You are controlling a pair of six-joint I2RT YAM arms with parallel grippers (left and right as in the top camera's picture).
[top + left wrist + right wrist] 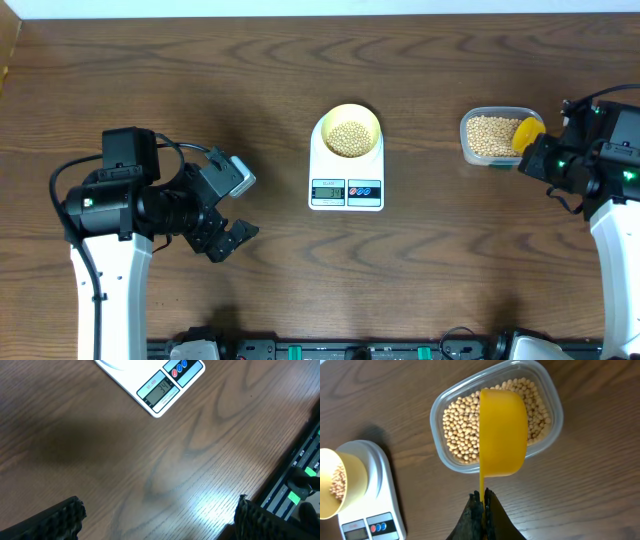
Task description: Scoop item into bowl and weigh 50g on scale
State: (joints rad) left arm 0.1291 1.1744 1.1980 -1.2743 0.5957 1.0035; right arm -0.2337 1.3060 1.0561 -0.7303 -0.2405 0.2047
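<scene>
R gripper [483, 497] clamps scoop [502, 435] over tub [438, 406], 3 o'clock of scale [346, 195]; L gripper [238, 205] open.
Risk: heap beans [460, 425] and you overshoot bowl [320, 125].

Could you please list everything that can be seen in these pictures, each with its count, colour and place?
table: one, dark brown wood, under everything.
scale: one, white, table centre.
bowl: one, pale yellow, on the scale.
tub: one, clear plastic, right of the scale.
beans: many, beige, some in the bowl, more in the tub.
scoop: one, bright yellow, above the tub.
left gripper: one, black, open, empty, left of the scale.
right gripper: one, black, shut on the scoop's handle.
</scene>
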